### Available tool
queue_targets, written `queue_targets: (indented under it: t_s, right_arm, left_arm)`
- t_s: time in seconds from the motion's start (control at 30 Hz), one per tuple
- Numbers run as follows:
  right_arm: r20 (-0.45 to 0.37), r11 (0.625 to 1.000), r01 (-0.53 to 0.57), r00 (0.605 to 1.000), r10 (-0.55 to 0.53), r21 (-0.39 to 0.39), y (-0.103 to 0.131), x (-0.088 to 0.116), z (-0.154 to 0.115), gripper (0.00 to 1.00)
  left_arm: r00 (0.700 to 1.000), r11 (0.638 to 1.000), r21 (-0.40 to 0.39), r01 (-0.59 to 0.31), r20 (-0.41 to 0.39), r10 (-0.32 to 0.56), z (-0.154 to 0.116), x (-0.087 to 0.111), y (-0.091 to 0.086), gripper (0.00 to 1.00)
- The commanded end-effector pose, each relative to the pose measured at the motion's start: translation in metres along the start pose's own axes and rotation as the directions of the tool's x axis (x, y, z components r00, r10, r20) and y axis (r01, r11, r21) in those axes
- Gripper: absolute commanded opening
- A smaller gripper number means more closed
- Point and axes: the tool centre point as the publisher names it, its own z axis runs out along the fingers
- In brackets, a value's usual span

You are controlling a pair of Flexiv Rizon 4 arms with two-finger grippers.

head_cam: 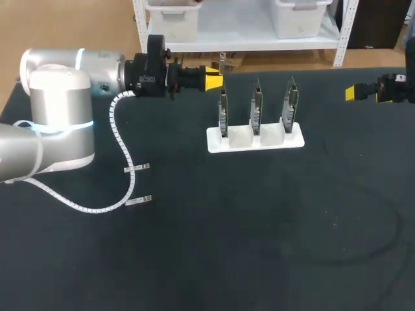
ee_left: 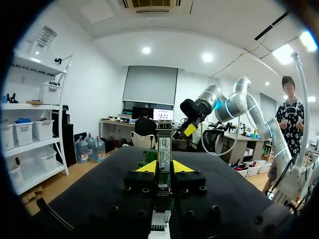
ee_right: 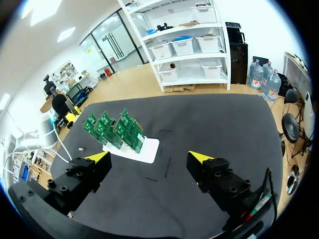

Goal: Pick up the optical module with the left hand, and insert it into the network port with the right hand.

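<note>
The slim metallic optical module with a printed label (ee_left: 164,149) sits clamped between the two yellow-tipped fingers of the left gripper (ee_left: 164,168), which press on it from both sides. It stands upright in that grip, its top end rising above the tips.

In the head view, the left gripper (head_cam: 217,80) hangs near the white plastic stand (head_cam: 295,140), just behind and to the left of the stand's left end. It points across towards the stand's far side.

Three green circuit boards (head_cam: 256,107) stand upright in the stand, side by side, one per slot. Their network ports are too small to make out.

The right gripper (head_cam: 351,92) is well to the right of the stand, level with its far side and facing the left gripper across it. In its own wrist view the right gripper (ee_right: 149,158) has its fingers spread wide with nothing between them. The stand (ee_right: 144,149) and its boards (ee_right: 112,128) lie ahead of it and off towards one finger.

The stand rests on the black table (head_cam: 259,227). To the stand's left, the left arm's white spiral cable (head_cam: 123,155) trails over the cloth.
</note>
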Motion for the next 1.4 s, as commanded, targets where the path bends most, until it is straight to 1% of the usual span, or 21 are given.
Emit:
queue_targets:
  t_s: [0.03,0.53,0.97,1.4]
  right_arm:
    - [0.000,1.000,-0.001,1.000,0.001,0.002,0.0005,0.0001,-0.0004,1.00]
    - [0.000,1.000,-0.001,1.000,0.001,0.002,0.0005,0.0001,-0.0004,1.00]
    - [0.000,1.000,-0.001,1.000,0.001,0.002,0.0005,0.0001,-0.0004,1.00]
    - [0.000,1.000,-0.001,1.000,0.001,0.002,0.0005,0.0001,-0.0004,1.00]
  left_arm:
    - [1.000,1.000,-0.015,0.003,0.002,-0.003,-0.0004,0.0006,-0.0063,0.00]
    - [1.000,1.000,-0.013,0.016,0.011,-0.016,0.0023,0.0022,-0.0073,0.00]
    - [1.000,1.000,0.003,0.021,0.019,-0.021,0.0061,0.0024,-0.0058,0.00]
    - [1.000,1.000,0.017,0.022,-0.003,-0.022,0.0038,0.0008,-0.0046,0.00]
